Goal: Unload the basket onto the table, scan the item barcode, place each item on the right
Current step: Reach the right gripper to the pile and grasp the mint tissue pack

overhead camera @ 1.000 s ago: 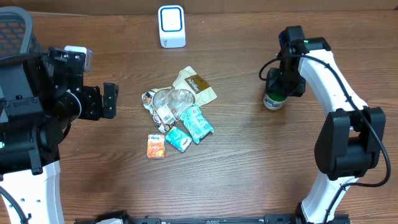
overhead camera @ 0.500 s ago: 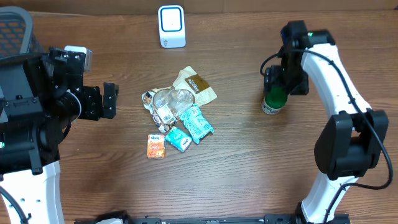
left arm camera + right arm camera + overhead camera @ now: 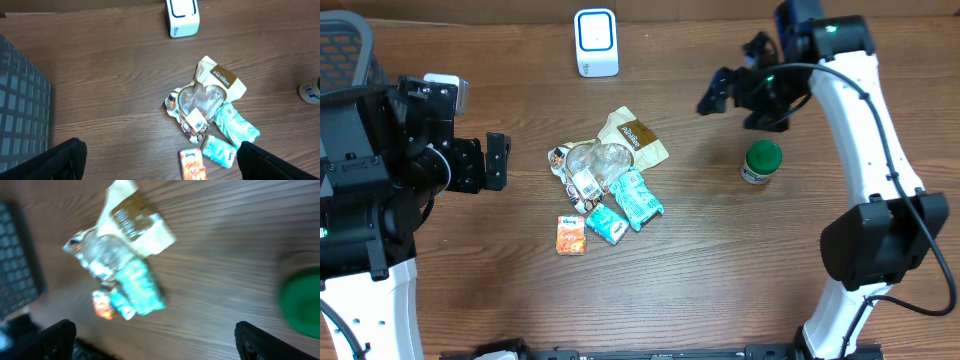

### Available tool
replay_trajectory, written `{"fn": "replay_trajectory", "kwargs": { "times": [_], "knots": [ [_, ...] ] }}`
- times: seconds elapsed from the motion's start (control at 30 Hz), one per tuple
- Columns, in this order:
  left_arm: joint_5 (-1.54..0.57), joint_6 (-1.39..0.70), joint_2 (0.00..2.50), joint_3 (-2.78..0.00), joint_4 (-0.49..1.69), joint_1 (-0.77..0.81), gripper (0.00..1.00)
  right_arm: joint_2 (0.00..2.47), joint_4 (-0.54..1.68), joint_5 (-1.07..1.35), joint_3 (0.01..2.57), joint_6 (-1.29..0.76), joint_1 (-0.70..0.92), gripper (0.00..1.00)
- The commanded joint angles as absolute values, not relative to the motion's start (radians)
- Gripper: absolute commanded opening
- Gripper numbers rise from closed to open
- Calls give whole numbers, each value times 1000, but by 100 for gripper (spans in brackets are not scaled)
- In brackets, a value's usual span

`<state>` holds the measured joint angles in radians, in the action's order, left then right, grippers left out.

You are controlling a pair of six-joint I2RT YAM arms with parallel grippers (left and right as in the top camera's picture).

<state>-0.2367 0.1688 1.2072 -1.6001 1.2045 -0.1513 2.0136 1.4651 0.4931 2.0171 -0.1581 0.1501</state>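
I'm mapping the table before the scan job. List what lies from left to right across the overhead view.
Left tool → orange packet → brown-and-cream pouch → green-lidded bottle. The white scanner and teal packets overlap these sideways, so they are left out.

Right wrist view motion-blurred: green-lidded jar (image 3: 300,302) cut by right edge, packet pile (image 3: 125,275) print unreadable. Left wrist view: jar clipped at right edge, white scanner (image 3: 182,17) cropped at top.
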Motion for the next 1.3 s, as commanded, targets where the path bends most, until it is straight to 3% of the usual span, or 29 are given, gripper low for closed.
{"fn": "replay_trajectory", "kwargs": {
  "times": [0.0, 0.1, 0.17, 0.3, 0.6, 0.8, 1.27],
  "knots": [
    [-252, 195, 1211, -1620, 1201, -157, 100, 2011, 1444, 574, 1967, -184, 216, 100],
    [-252, 195, 1211, -1620, 1201, -157, 100, 2011, 1415, 553, 1925, -187, 278, 98],
    [-252, 195, 1211, -1620, 1201, -157, 100, 2011, 1385, 527, 1897, -189, 321, 83],
    [-252, 195, 1211, -1620, 1201, -157, 100, 2011, 1299, 430, 1827, -310, 408, 61],
    [-252, 195, 1211, -1620, 1201, -157, 99, 2011, 1106, 360, 1698, -464, 560, 40],
    [-252, 195, 1211, -1620, 1201, -157, 100, 2011, 1005, 284, 1645, -551, 637, 34],
    [-252, 195, 1211, -1620, 1201, -157, 100, 2024, 945, 202, 1635, -663, 688, 33]
  ]
}}
